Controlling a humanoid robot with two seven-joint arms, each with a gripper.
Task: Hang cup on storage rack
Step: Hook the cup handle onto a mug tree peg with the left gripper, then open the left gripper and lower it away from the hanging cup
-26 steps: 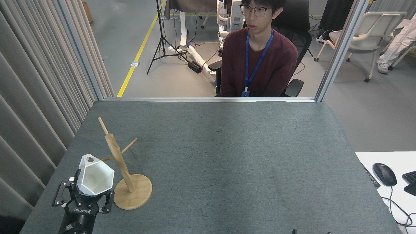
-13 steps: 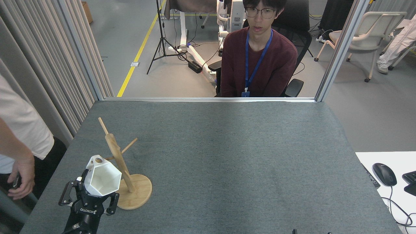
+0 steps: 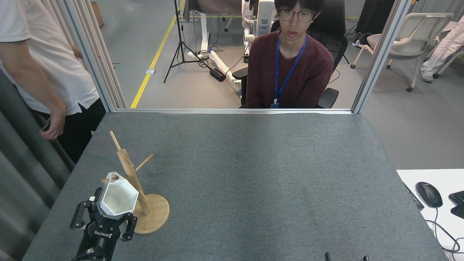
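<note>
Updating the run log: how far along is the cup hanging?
Done: the left claw has the white faceted cup gripped and lifted beside the light wooden mug tree. In hand: the cup's handle hole sits right at the left-pointing peg; whether the peg is through it cannot be told. Left: seat the handle on the peg, release, withdraw.

White faceted cup (image 3: 119, 198), mouth toward the camera, handle hole beside the wooden storage rack (image 3: 139, 194) peg.
</note>
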